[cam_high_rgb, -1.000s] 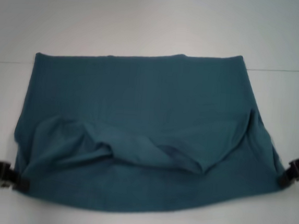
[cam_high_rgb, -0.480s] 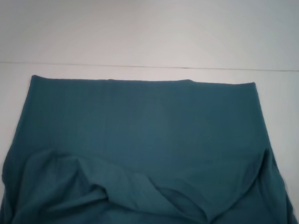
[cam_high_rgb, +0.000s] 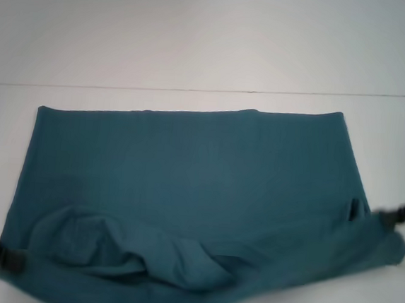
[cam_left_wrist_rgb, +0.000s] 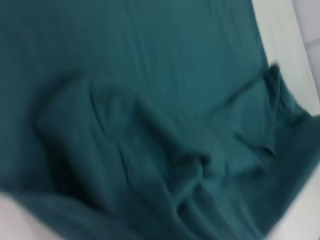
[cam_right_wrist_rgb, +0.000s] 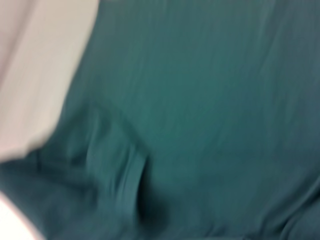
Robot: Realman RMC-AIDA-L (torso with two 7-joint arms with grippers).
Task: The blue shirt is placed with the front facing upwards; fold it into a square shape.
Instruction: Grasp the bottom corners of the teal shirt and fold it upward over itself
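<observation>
The blue shirt (cam_high_rgb: 186,171) lies spread across the white table (cam_high_rgb: 198,38), plain teal side up, with a bunched, rolled fold along its near part. My left gripper (cam_high_rgb: 10,259) is at the shirt's near left corner and grips the cloth there. My right gripper (cam_high_rgb: 394,216) holds the near right corner, which sits higher and farther from me than the left one. Both wrist views show only wrinkled teal fabric of the shirt (cam_left_wrist_rgb: 150,100) (cam_right_wrist_rgb: 210,100) with slivers of table; no fingers show in them.
A thin seam line (cam_high_rgb: 193,90) crosses the table just behind the shirt's far edge. Bare white tabletop lies beyond it and on both sides of the shirt.
Half a second ago both grippers were almost out of view at the bottom. Now they are back in view, carrying the near corners away from me, the right one farther.
</observation>
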